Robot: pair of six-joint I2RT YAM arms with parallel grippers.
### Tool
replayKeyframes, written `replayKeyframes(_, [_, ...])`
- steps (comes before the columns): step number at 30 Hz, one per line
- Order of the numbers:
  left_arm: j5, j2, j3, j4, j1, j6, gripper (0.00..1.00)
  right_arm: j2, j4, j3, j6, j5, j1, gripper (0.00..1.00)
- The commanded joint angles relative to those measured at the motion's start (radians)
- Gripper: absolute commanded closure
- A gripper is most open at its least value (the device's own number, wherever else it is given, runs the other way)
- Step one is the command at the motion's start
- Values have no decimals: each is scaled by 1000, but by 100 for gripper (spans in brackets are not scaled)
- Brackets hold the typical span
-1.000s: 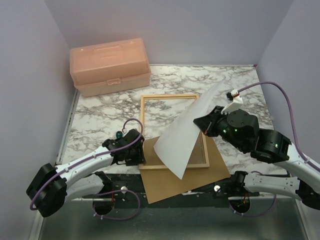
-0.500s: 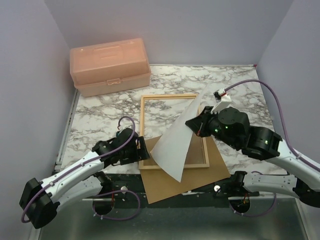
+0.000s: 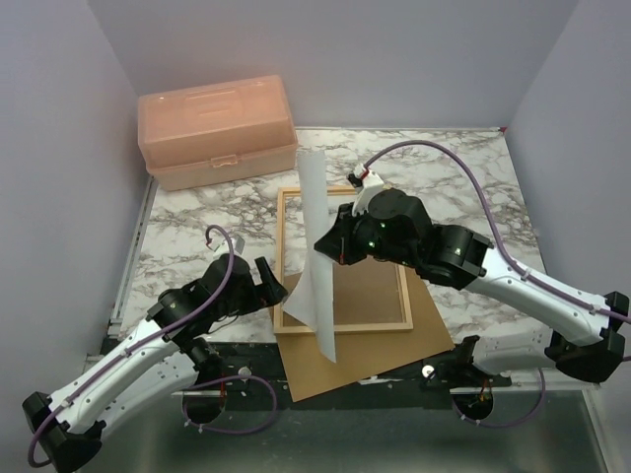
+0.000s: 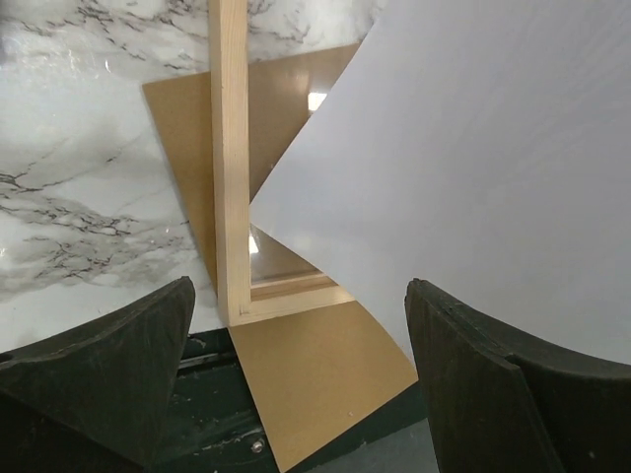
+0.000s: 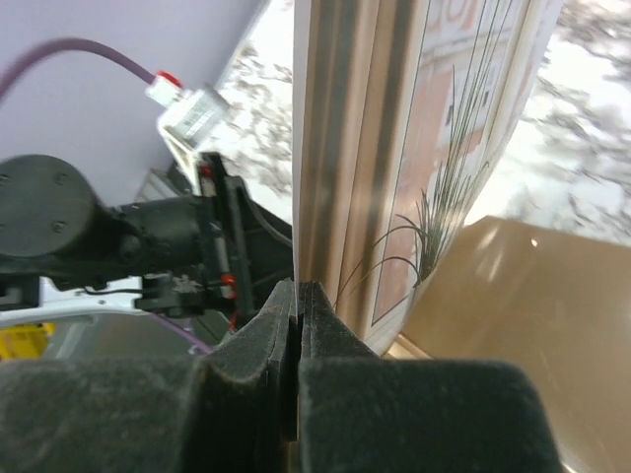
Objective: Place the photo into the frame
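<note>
- Above the desk [image 3: 197, 246], top view: right tool [image 3: 330, 246] clamps the photo [image 3: 314, 212] upright over the frame [image 3: 340, 191]; left tool [image 3: 274, 288] gapes, released, beside it.
- Left wrist: photo's white back [image 4: 473, 177] overlaps the frame's near bar.
- Right wrist: fingers [image 5: 414, 414] pinch the printed photo's edge.

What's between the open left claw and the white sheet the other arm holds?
The left wrist view shows only air: the side bar of the light-wood picture frame, lying on a stiff brown backing board, is below both the left gripper and the thin white-backed photo.
</note>
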Motion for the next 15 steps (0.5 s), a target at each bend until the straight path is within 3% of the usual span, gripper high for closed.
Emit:
replayKeyframes(1, [-72, -30, 8, 31, 1, 0, 10, 55, 104, 96, -40, -139, 6, 100])
replayKeyframes(4, [-84, -19, 32, 76, 7, 27, 1, 122, 107, 141, -50, -203, -1, 100])
replayKeyframes(8, [-28, 33, 77, 146, 64, 95, 1, 200, 137, 168, -22, -358, -86, 100])
replayKeyframes(15, [246, 227, 150, 244, 322, 190, 1, 313, 274, 182, 80, -711, -281, 99])
